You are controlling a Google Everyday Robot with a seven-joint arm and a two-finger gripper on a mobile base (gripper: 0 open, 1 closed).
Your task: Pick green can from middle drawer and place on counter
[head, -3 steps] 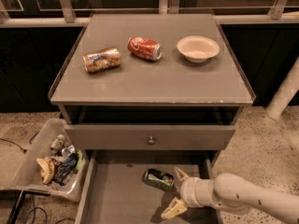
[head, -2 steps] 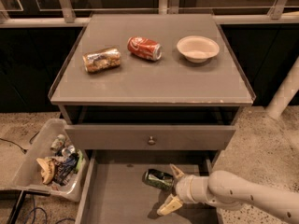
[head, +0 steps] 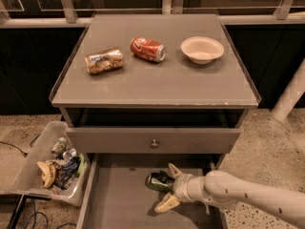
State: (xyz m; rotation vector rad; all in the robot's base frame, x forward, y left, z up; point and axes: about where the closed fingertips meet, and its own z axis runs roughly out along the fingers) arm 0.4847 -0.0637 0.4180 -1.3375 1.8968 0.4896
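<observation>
Note that the small, dented green metal can [head: 155, 180] lies on its side on the floor of the wide, shallow grey middle drawer [head: 116, 200]. Its long axis runs left-right, toward the two-finger gripper [head: 164, 188]. The gripper is spread wide, straddling the can's right end, not clamped. The arm enters low from your right.

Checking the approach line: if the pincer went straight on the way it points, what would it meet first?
Probably the green can, lying in the middle drawer right ahead of the open pincer, between its spread fingers; depth is hard to judge.
</observation>
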